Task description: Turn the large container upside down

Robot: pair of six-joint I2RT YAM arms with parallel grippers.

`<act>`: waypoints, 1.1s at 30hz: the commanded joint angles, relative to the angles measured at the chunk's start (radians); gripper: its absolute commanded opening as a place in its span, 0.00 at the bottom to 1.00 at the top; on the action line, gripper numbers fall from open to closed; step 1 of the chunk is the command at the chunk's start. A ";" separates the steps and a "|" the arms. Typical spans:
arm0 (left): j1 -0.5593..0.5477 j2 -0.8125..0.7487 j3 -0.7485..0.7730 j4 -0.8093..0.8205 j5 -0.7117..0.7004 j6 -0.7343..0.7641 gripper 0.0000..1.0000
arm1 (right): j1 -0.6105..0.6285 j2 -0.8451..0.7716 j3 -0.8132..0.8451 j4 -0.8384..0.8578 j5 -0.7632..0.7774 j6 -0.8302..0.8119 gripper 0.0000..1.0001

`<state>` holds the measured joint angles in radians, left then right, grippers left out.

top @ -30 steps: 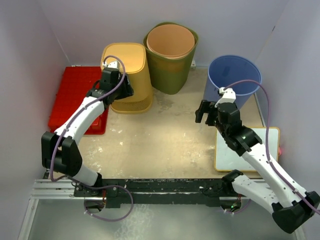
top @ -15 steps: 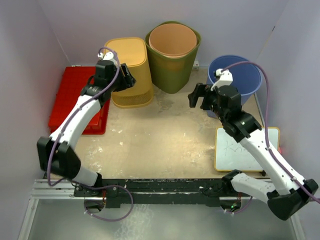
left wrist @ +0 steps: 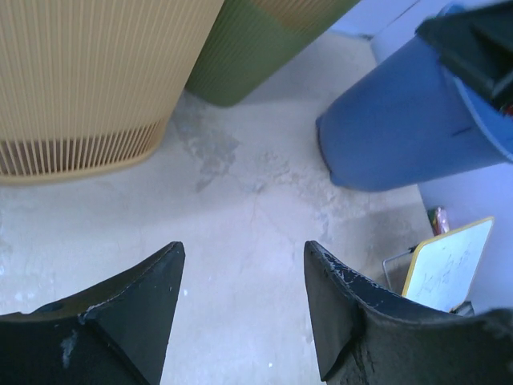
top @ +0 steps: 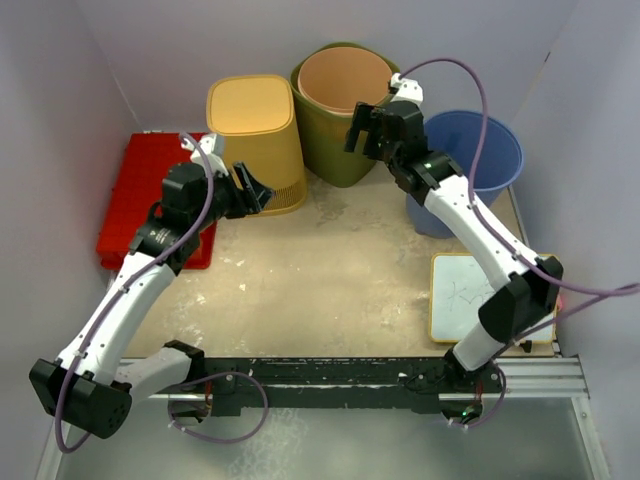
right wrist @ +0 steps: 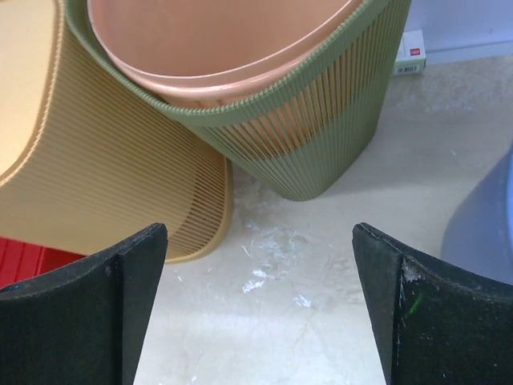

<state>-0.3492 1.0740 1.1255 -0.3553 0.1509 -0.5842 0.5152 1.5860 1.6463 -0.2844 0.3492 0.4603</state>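
Since the green container is the biggest bin on the table, it reads as the task's thing. It stands upright at back centre, mouth up, with a pink liner nested inside. The yellow bin is just beside it on the left and the blue bucket is near on the right. Right gripper hovers by the green container's front-right wall, not touching, fingers spread very wide with nothing between them; its wrist view looks over the ribbed wall and into the liner. Left gripper hovers high near the yellow bin, fingers moderately apart, empty. Step in hand, by judgement: getting a hold on the green container to tip it. Done well, one finger goes inside the rim and one outside, pinching wall and liner together so the liner cannot slide out. The tip should go toward the bare floor in front, away from both neighbours, and the left arm could steady the opposite wall. Risk: the ribbed wall flexes and the grip slips. Against a second ago, the right gripper was down by the blue bucket's near side and has swung up and across to the green container. The left gripper was against the yellow bin's flank and has backed off, higher. Red tray and whiteboard look unchanged.
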 commanded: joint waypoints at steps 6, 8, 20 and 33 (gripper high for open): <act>-0.008 -0.020 -0.071 0.020 0.068 -0.025 0.59 | 0.002 0.148 0.229 -0.037 0.075 0.119 1.00; -0.010 -0.021 -0.075 0.021 0.071 -0.018 0.59 | 0.002 0.150 0.229 -0.018 0.075 0.123 1.00; -0.013 -0.024 -0.123 0.042 0.079 -0.019 0.59 | -0.006 0.276 0.351 -0.030 0.176 0.186 1.00; -0.013 -0.034 -0.140 0.018 0.064 -0.007 0.59 | -0.051 0.302 0.328 -0.081 0.183 0.209 0.97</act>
<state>-0.3569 1.0630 0.9874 -0.3653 0.2134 -0.5915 0.4992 1.9114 1.9701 -0.3542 0.4850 0.6540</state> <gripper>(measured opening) 0.591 0.982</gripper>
